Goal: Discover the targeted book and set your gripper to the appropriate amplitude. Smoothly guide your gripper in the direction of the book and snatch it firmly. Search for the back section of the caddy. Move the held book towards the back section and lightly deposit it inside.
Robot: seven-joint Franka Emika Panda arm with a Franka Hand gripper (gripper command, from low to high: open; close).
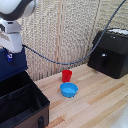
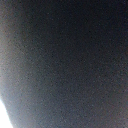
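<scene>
My gripper (image 1: pixel 9 56) hangs at the exterior view's left, above the black caddy (image 1: pixel 27 105). It is shut on the top edge of the dark navy book (image 1: pixel 15 67), which stands upright. The book's lower edge is in view above the caddy, not down in the back section (image 1: pixel 14 83). One blue fingertip (image 1: pixel 9 58) shows against the cover. The wrist view is filled by a blurred dark surface (image 2: pixel 65 60) very close to the camera, with no detail to tell.
A red cup (image 1: pixel 66 75) and a blue bowl (image 1: pixel 69 90) sit on the wooden table (image 1: pixel 95 100) to the exterior view's right of the caddy. A black appliance-like box (image 1: pixel 111 52) stands at the back right. A cable (image 1: pixel 55 60) droops behind the cup.
</scene>
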